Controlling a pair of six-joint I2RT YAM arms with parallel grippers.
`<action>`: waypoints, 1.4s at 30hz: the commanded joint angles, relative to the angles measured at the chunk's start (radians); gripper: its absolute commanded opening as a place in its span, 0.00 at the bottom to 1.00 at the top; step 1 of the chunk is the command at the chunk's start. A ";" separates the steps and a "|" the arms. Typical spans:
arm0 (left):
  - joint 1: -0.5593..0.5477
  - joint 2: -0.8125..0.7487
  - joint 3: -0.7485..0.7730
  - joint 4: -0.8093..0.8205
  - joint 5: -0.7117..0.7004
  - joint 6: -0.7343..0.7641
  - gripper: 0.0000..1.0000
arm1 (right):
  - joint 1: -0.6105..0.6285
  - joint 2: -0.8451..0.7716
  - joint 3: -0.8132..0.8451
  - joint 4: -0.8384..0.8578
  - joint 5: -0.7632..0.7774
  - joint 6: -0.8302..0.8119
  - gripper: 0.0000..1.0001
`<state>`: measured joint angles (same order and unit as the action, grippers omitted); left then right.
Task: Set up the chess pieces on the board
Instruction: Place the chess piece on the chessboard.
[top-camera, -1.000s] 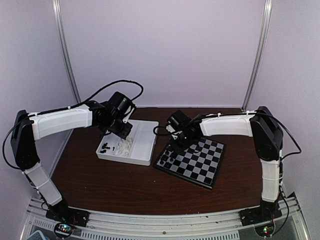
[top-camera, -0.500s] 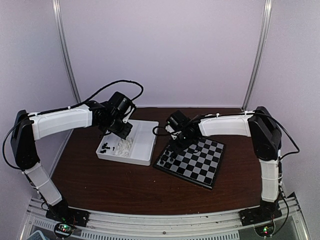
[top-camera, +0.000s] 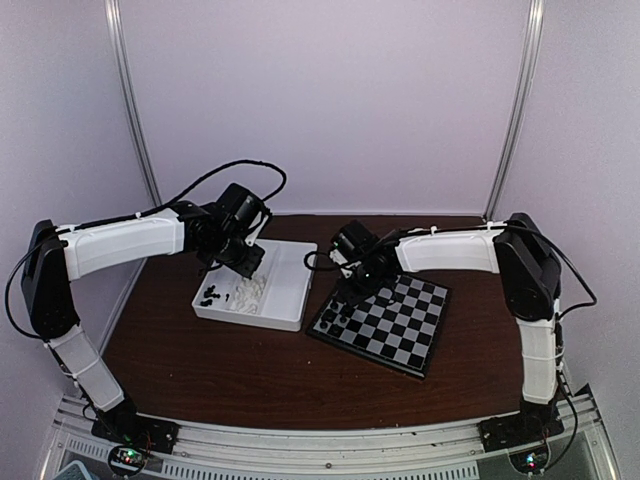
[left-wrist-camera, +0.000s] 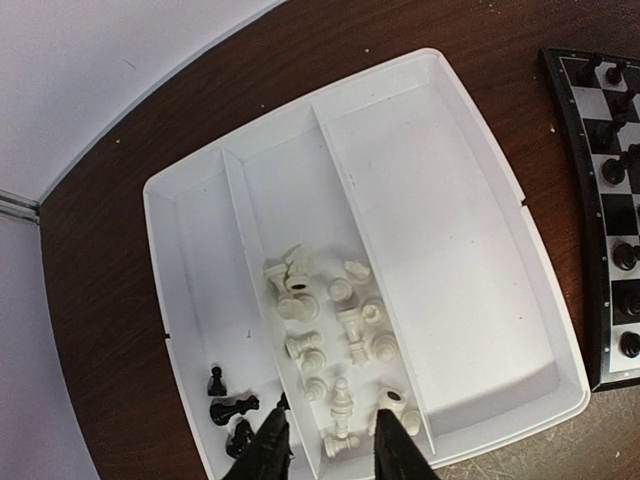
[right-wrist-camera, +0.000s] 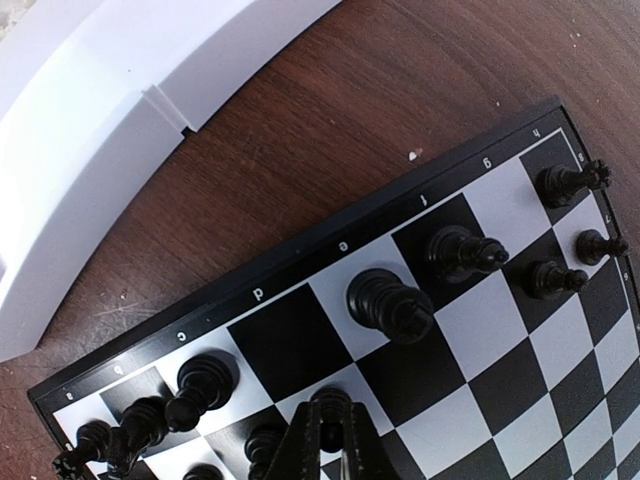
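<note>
The dark wooden table (top-camera: 200, 370) fills the lower half of the top view. On it a white tray (top-camera: 292, 288) lies left of centre and the board (top-camera: 395, 325) lies just beside it to the right, turned at an angle, with bare wood between them.

The left arm's jaws hang over the near-left end of the tray. In the left wrist view their dark fingertips (left-wrist-camera: 268, 452) stand at the bottom edge of the frame, parted, with nothing clamped between them. White chess pieces (left-wrist-camera: 300, 308) lie directly beneath the gap.

The right arm's jaws sit over the middle of the board's side nearest the tray. In the right wrist view they are pressed together at bottom centre, and the head of one black piece (right-wrist-camera: 330, 402) shows right at their tips. Whether it is pinched cannot be told.

Small pale letters run along the board's black rim (right-wrist-camera: 300, 272), upside down in this view. The letters c, d and e can be read.

The tray has three long compartments. The narrow left one (left-wrist-camera: 190, 270) holds a few black pieces (left-wrist-camera: 228, 408) at its lower end, and the middle one holds the tumbled white pieces.

On the board, black pieces (right-wrist-camera: 390, 305) stand in the two rows beside the lettered rim, several leaning.
</note>
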<state>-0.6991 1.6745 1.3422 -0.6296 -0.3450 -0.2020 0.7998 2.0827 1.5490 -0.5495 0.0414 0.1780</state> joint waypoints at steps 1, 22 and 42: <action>0.010 -0.013 0.009 0.011 -0.013 0.004 0.30 | -0.008 0.008 0.018 -0.018 0.038 -0.014 0.06; 0.010 -0.001 0.013 0.015 -0.002 0.000 0.30 | -0.008 0.002 -0.006 -0.031 0.039 -0.011 0.08; 0.010 -0.004 0.012 0.016 -0.005 0.002 0.30 | -0.009 -0.009 -0.015 -0.043 0.036 -0.009 0.10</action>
<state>-0.6991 1.6745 1.3422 -0.6296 -0.3447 -0.2024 0.7994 2.0823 1.5471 -0.5575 0.0624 0.1642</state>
